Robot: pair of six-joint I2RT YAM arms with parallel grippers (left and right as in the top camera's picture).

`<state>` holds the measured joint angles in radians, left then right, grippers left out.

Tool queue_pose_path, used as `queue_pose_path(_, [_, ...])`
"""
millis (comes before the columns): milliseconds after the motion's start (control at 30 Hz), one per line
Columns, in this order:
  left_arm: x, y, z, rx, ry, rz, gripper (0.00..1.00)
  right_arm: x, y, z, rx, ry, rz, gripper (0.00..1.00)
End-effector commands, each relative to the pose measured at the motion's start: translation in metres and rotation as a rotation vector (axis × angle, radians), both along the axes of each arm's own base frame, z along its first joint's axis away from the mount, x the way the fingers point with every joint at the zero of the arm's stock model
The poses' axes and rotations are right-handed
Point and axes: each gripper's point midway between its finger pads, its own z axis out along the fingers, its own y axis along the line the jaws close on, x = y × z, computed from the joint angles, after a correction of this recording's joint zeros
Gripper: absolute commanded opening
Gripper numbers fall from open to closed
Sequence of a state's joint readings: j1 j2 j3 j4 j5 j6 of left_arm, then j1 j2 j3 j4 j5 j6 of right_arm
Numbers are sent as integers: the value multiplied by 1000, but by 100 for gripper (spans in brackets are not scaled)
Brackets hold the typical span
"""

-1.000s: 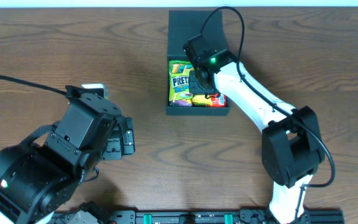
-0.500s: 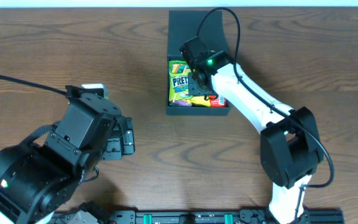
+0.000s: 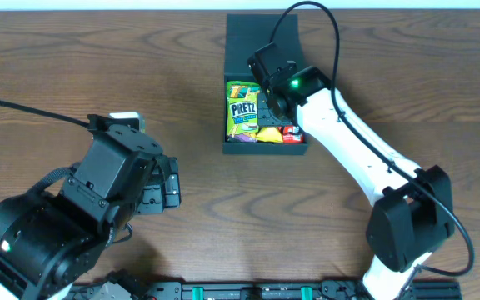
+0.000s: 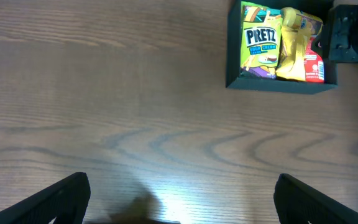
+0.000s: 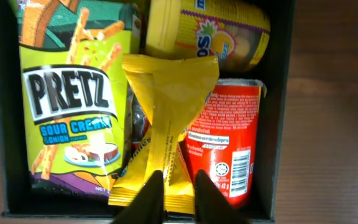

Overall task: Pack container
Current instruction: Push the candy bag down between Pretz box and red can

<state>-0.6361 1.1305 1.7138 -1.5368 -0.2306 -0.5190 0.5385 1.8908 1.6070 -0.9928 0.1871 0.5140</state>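
- The container (image 3: 265, 148) sits at the far middle of the counter (image 3: 98, 67), right under the right end effector (image 5: 179, 182), which hangs over its far-right part
- The left end effector (image 4: 182, 208) is well apart, off to the near left, so the right arm is plainly the nearer
- With its flap lid (image 3: 248, 37) open on the far side, box and lid together run long from near to far
- It is a shallow black box, and the tray looks full: a green Pretz packet (image 5: 73, 106) on the left, a yellow packet (image 5: 166, 118) in the middle, and a red can (image 5: 232, 149) and a yellow can (image 5: 216, 28) on the right
- The right fingers stand narrow with the yellow packet's near end showing between them; I cannot tell whether they pinch it
- The left fingers stand wide, holding nothing
- To my eye the filling looks about done, and the flap has yet to be closed
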Motion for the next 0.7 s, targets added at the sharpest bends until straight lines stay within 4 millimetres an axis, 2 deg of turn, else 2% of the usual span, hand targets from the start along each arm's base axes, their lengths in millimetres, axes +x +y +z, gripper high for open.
queue_pose_path(0, [0, 0, 3, -2, -7, -9, 95, -2, 0, 1, -6, -3, 4, 10])
queue_pose_path(67, [0, 0, 3, -2, -7, -9, 95, -3, 0, 0, -7, 1, 4, 2])
queue_pose_path(233, [0, 0, 3, -2, -7, -9, 95, -9, 3, -13, 4, 46, 13, 1])
queue_pose_path(433, [0, 0, 3, -2, -7, -9, 95, -15, 11, -41, 55, 67, 29, 2])
queue_pose_path(667, [0, 0, 3, -2, -7, -9, 95, -11, 11, -62, 79, 35, 26, 2])
